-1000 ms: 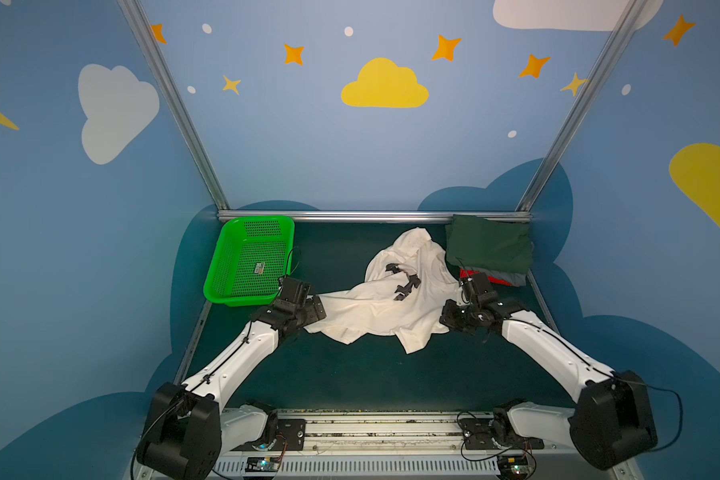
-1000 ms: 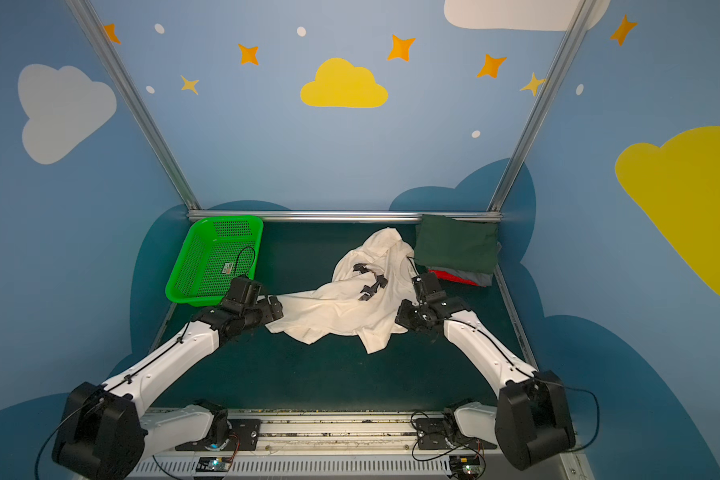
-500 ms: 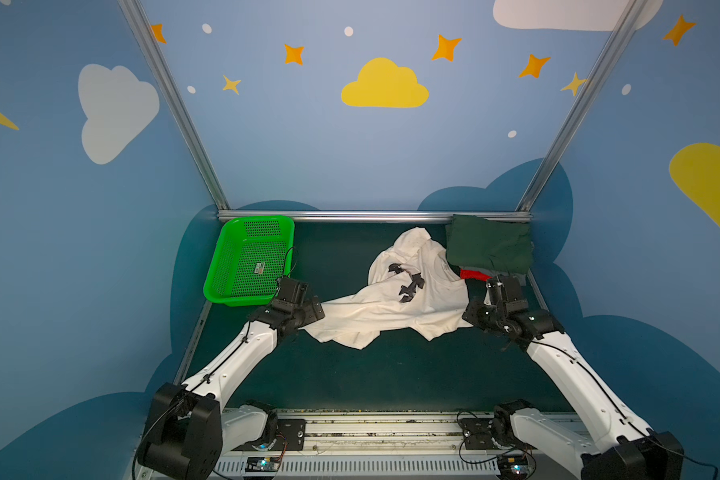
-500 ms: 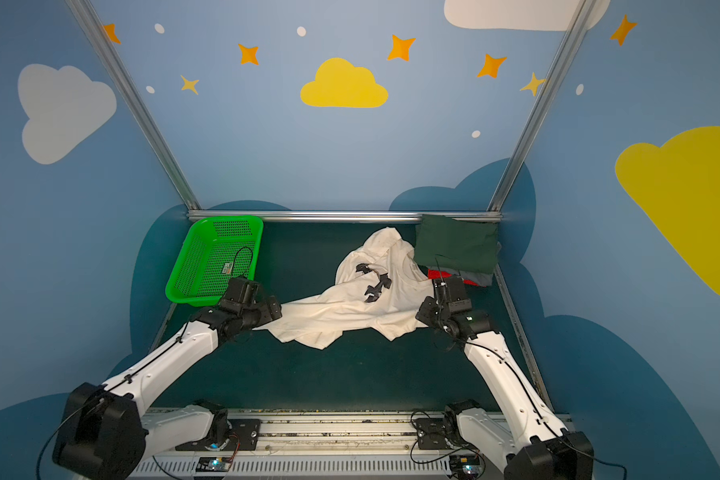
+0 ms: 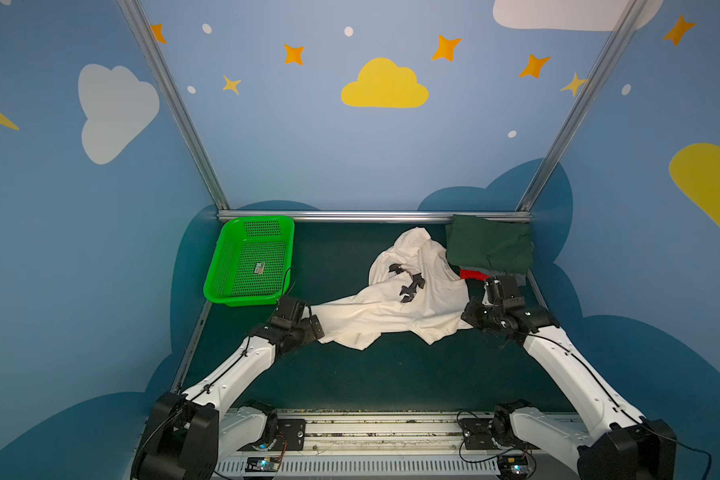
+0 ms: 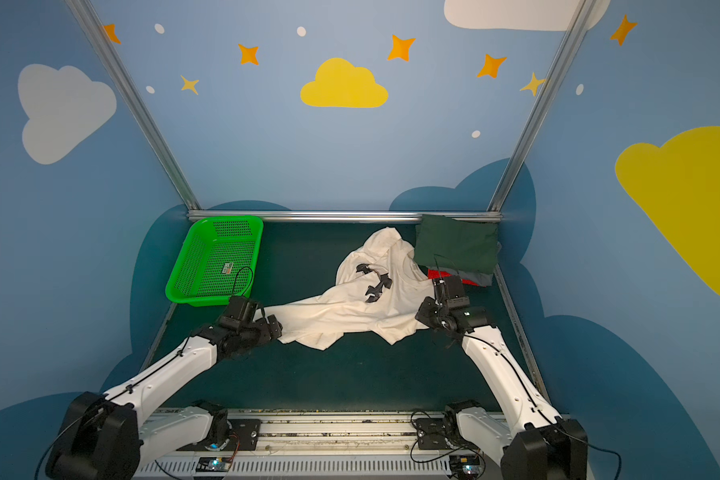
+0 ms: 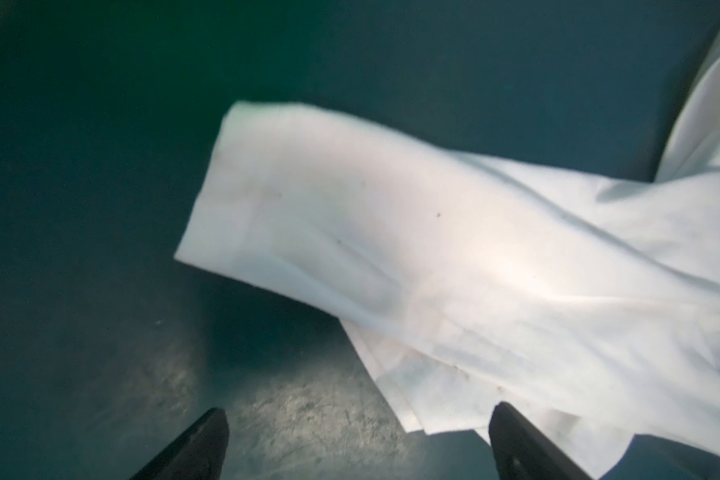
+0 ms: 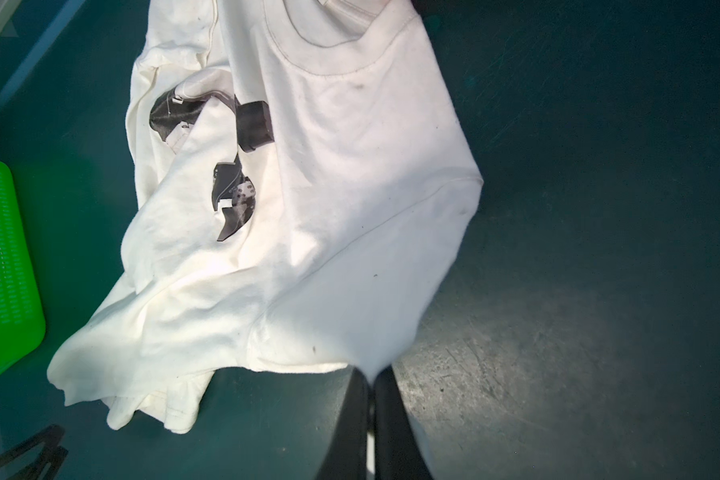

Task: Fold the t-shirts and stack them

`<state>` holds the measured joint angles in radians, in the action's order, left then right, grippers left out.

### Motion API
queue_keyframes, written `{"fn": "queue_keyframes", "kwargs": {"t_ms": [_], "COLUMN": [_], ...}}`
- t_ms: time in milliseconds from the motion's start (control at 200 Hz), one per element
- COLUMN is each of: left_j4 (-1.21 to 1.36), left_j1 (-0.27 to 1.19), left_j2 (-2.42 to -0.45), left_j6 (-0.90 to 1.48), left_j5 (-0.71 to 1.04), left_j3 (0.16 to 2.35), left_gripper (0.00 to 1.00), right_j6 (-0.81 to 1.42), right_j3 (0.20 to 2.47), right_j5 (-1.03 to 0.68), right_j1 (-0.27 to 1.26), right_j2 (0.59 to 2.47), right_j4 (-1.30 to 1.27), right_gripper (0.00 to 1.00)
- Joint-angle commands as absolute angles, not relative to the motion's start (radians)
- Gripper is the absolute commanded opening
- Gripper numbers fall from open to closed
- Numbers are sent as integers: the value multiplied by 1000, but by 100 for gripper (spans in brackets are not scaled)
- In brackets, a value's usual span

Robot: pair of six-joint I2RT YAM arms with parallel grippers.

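A cream-white t-shirt [image 5: 391,307] [image 6: 350,307] with a black robot-arm print lies rumpled and stretched across the dark green mat. My right gripper [image 8: 371,374] [image 5: 470,311] is shut on the edge of its right sleeve. My left gripper [image 7: 358,415] [image 6: 269,324] stands open at the shirt's [image 7: 474,257] left end. The hem lies just ahead of its fingers, and mat and a corner of the shirt show between them. At the back right is a stack of folded t-shirts: dark green [image 5: 489,245] [image 6: 456,245] on top, with red [image 5: 470,274] and grey [image 6: 481,278] under it.
A bright green perforated basket [image 5: 242,270] [image 6: 208,266] [image 8: 1,257] sits at the back left, holding only a small label. A metal rail [image 5: 371,216] runs along the back edge. Blue walls close in both sides.
My right gripper has pulled the shirt's right side to the right, so the cloth lies wider between the two grippers. My left gripper has moved down a little.
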<state>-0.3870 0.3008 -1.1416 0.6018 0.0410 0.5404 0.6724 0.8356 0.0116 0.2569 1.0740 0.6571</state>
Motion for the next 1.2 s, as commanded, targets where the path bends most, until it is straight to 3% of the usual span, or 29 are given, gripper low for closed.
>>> {"fn": "queue_keyframes", "kwargs": {"t_ms": [0,626,831,1141,1191], "left_j4": [-356,-304,-269,-321,-328], "left_j1": [305,280,250,236,236], "left_j2": [-1162,-1356,-1417,-1463,-1448], "left_j6": [634,641,654,649,651], "left_j5": [69,-112,-120,-69,-73], "left_j3": [518,627,634,720,731], "left_gripper": [97,93,64,5,3], "right_j6": [669,668,671,645,640], "right_j3": [838,821,822,827,834], "right_j5": [0,-9,0,-69,-81], "right_j1": [253,245,242,242,241], "right_j2": [1078,1068,1085,1092,1096], "right_j4": [653,661,676,648,643], "right_gripper": [0,0,0,0,0]}}
